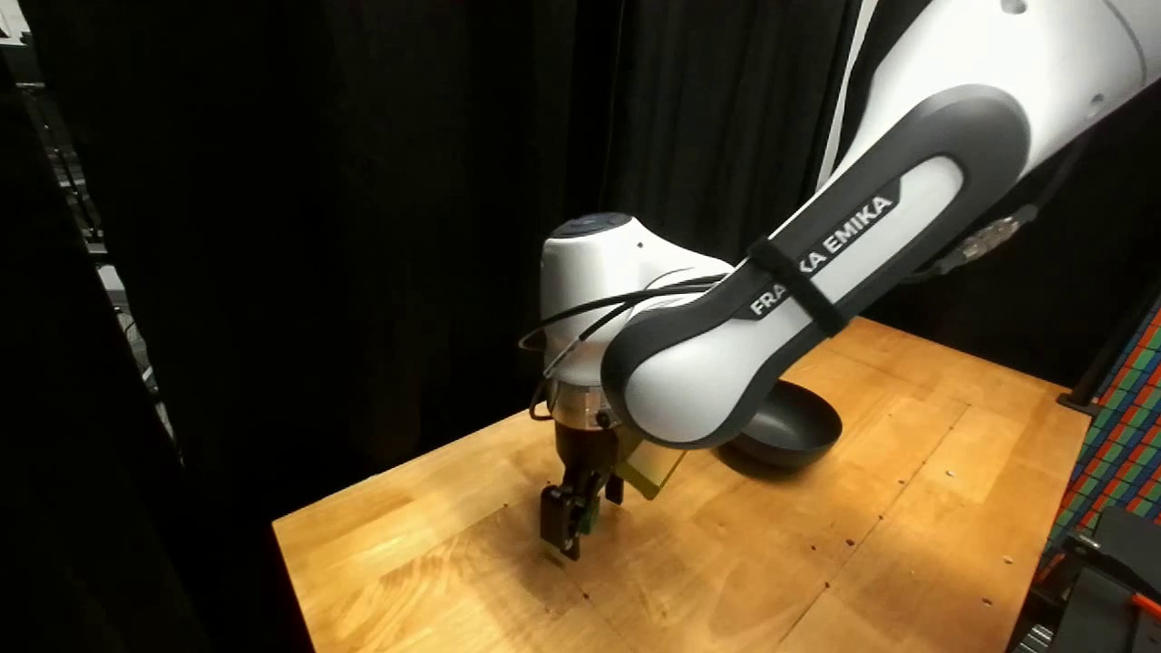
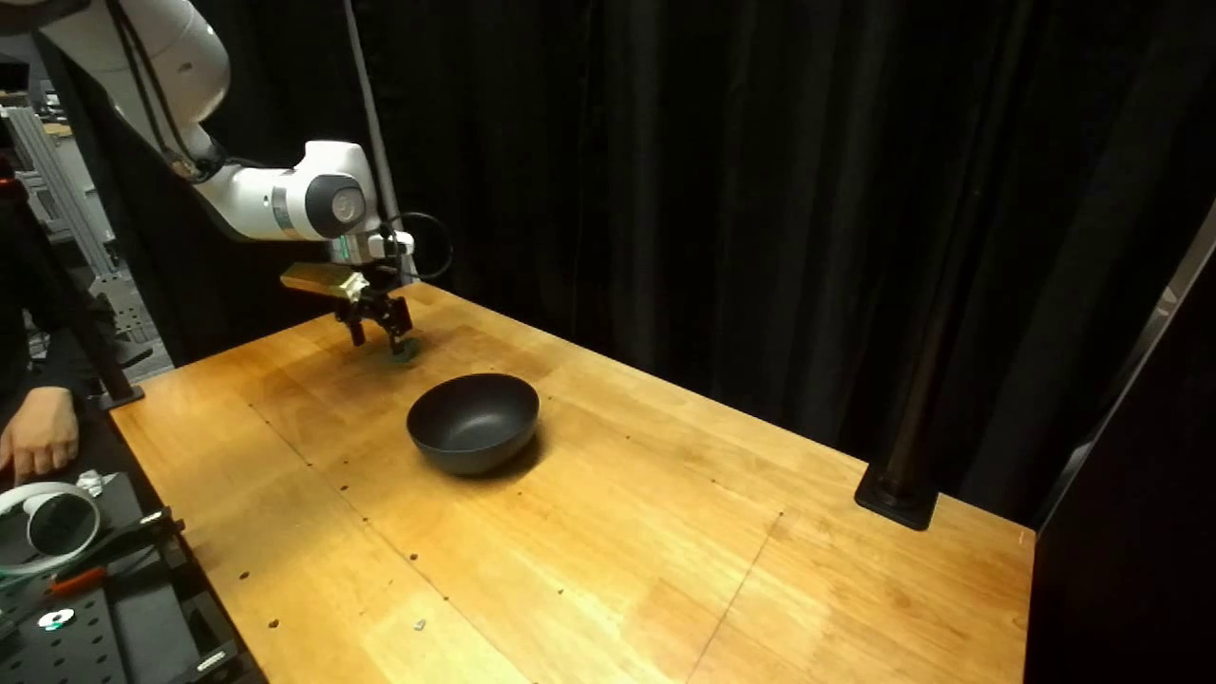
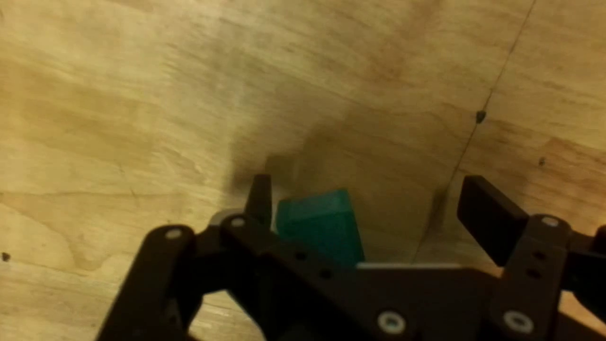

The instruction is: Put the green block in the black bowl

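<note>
Wooden surface (image 2: 608, 551), backed by black curtains (image 2: 712, 190). Green block (image 3: 326, 229): laid on the surface, within the gap of the gripper (image 3: 371, 208), just beside one finger and well apart from the other; whether the nearer finger is touched cannot be told. Partly covered by the gripper in the wrist view. Gripper: pointed downward, its two fingers spread wide. Black bowl (image 2: 473, 427): placed upright on the surface, apart from block and gripper; partly hidden by the white arm (image 1: 707, 390) in an exterior view. Black post (image 2: 907, 456): mounted on the surface, near its edge.
</note>
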`<state>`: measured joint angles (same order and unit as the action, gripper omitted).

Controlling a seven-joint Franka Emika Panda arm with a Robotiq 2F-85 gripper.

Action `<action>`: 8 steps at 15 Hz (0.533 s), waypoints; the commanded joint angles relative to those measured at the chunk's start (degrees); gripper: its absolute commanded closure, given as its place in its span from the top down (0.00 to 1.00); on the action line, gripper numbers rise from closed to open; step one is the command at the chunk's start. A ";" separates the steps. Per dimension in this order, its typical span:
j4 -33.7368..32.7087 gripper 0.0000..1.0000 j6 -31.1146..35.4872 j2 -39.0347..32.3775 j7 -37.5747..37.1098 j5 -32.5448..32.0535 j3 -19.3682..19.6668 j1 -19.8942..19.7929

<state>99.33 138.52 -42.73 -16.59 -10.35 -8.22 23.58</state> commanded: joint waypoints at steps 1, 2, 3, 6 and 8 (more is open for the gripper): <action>-9.47 1.00 -2.25 -5.75 0.15 -2.13 3.56 2.90; -10.75 1.00 -2.41 -6.55 -0.26 -2.62 4.54 3.48; -11.80 0.75 -2.96 -7.11 -0.17 -2.96 5.14 3.79; -13.84 0.58 -6.19 -7.85 0.35 -2.78 5.48 3.83; -14.02 0.42 -9.53 -7.37 0.96 -1.86 4.57 3.23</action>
<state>88.28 134.01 -49.40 -16.55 -12.53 -3.60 26.49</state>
